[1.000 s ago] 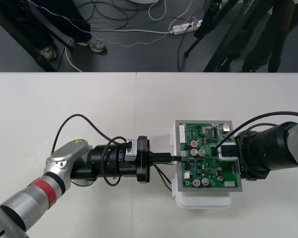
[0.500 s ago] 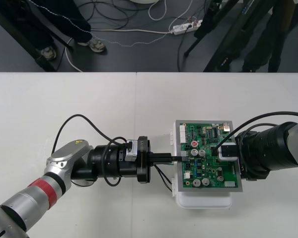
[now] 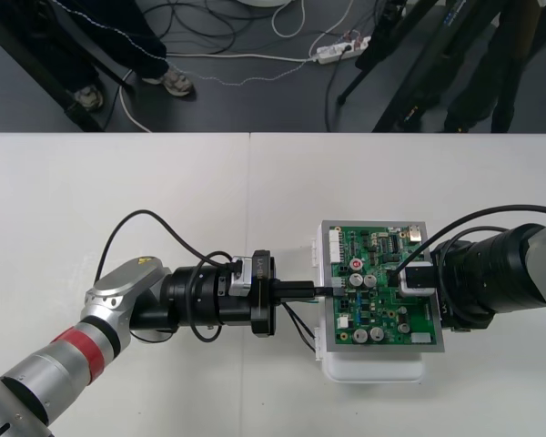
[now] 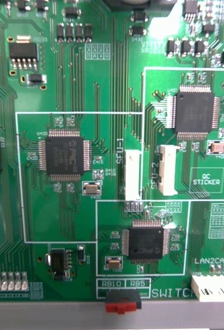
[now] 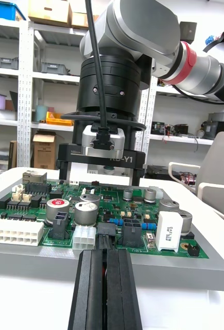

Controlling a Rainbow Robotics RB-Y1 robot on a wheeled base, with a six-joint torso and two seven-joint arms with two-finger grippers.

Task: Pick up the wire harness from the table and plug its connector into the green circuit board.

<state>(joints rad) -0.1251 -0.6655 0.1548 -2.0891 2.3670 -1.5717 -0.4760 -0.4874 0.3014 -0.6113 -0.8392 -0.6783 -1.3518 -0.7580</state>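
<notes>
As I watch from the remote desk, left gripper [image 3: 323,290]: reaches in low from the left, tips at the left edge of the green circuit board [image 3: 426,320].
Left fingers [image 5: 86,289]: pressed close together, a sliver of red wire between them and the black plug [image 5: 106,239] at their tips.
Wire harness [image 3: 300,330]: held by the left gripper; its slack wires loop beneath the gripper, just beside the white base [image 3: 373,369].
Plug position: against a black header on the board's near edge; I cannot tell whether it is seated.
Right gripper [image 3: 411,278]: over the right part of the board; I cannot tell whether it touches it.
Risk 1: a plug tilted in the grip could jam or bend pins if I push straight in.
Risk 2: a hard push could slide the base across the smooth table, unless the right gripper is bracing the board, which I cannot confirm.
Risk 3: the slack wires could snag on the base's corner and drag the plug askew.
Risk 4: the 2 capacitors [image 5: 86,211] stand just behind the header, so overshoot would strike them.
Table [image 3: 164,182]: plain, pale, smooth, with 1 seam running back from the far edge.
Floor [image 3: 255,100]: dark strip beyond the far edge, carrying loose cables [image 3: 227,27] and 1 power strip [image 3: 341,50], well apart from the work.
</notes>
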